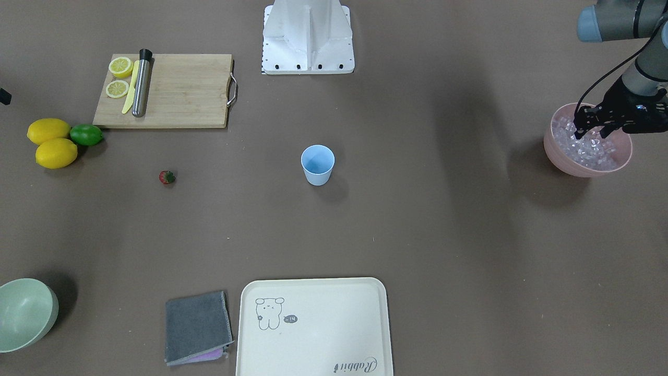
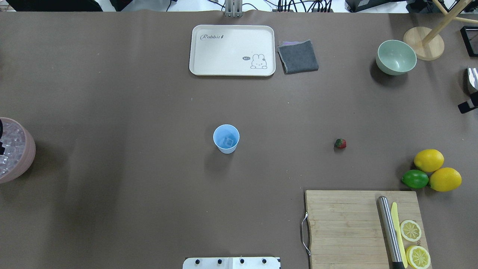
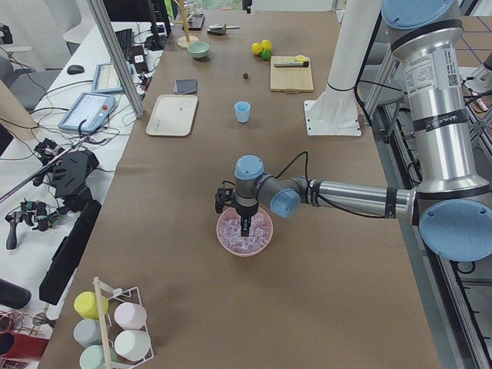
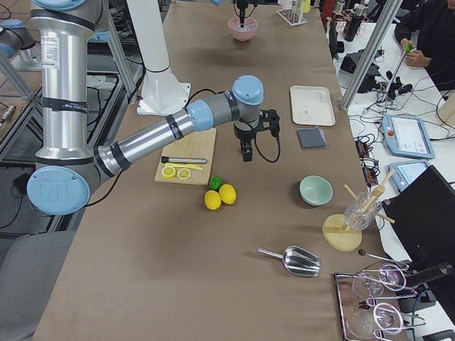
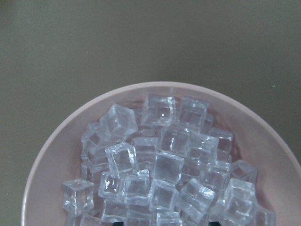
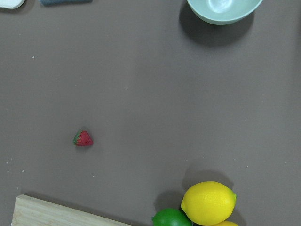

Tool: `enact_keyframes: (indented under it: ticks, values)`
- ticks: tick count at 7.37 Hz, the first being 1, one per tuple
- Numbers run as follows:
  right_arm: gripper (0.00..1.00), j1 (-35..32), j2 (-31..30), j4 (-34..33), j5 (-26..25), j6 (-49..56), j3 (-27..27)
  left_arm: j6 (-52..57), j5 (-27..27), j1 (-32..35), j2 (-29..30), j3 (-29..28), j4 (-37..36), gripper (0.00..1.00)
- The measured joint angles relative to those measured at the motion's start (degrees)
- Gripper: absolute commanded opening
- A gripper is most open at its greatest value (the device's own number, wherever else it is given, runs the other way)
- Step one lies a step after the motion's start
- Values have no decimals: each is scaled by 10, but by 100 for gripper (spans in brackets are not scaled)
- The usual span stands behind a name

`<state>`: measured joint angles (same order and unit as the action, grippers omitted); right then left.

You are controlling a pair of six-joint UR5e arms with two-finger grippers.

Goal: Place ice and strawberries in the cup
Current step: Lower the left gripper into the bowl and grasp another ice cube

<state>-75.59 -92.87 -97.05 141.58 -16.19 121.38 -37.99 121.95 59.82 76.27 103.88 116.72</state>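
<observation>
**Desk:** Which way does the fruit lie?

**Photographer:** The one strawberry [image 2: 340, 143] lies on its side on the brown counter [image 1: 417, 235]. Its long axis runs along the counter's length, with the green cap toward the cup [image 2: 226, 139]. The one light blue cup stands upright mid-counter, mouth up, well apart from the berry. From overhead a single cube [image 2: 228, 141] shows inside it.

**Desk:** And the rest of the ice?

**Photographer:** The ice [image 5: 164, 165] is heaped in one pink bowl [image 1: 553, 149], too many pieces to count, and the overhead view cuts the bowl off at its edge. The left gripper [image 1: 591, 133] is over the bowl, its fingers [image 1: 579, 128] spread apart with the tips above the ice. The right gripper [image 4: 245, 151] shows only from the side, so I cannot tell whether its fingers are apart or together.
</observation>
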Motion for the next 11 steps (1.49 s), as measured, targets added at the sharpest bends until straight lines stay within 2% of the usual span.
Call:
enact_keyframes:
  ticks: [8, 11]
  values:
    - [100, 0, 5, -1, 1, -1, 0, 0, 0, -12, 1, -8, 15, 52]
    - [100, 0, 4, -1, 3, -9, 1, 0, 0, -22, 0, -8, 21, 52]
